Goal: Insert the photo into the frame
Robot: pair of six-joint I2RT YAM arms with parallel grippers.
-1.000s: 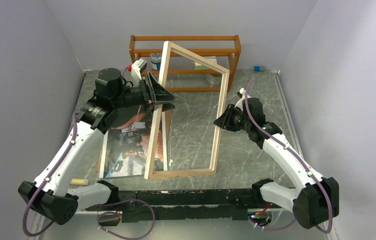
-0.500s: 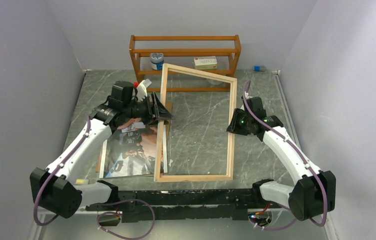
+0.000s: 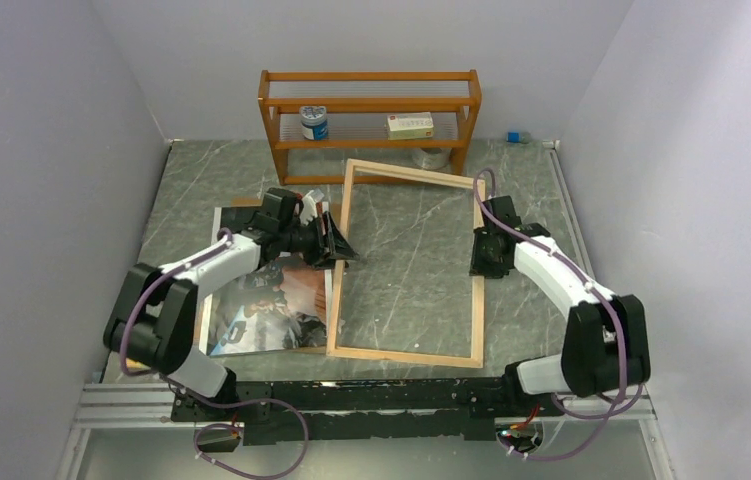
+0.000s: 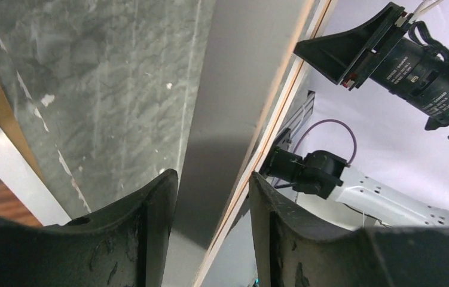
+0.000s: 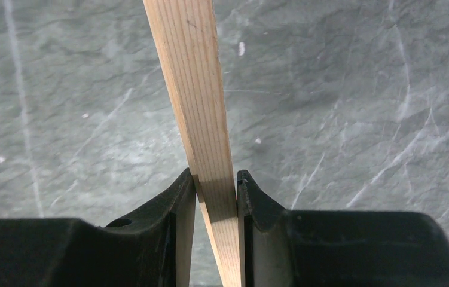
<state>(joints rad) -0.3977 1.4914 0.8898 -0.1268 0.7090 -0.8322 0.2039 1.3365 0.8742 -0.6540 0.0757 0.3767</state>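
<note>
While right fingers pinch the frame, left fingers straddle its opposite rail.

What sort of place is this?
Probably a lab test cell: blank grey walls box in a marble-patterned tabletop, two white arms bolt to a black rail, orange wooden shelf rack as prop.

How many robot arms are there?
2. The left arm reaches from the left side to the frame's left edge. The right arm reaches from the right side to its right edge. None looks hidden.
</note>
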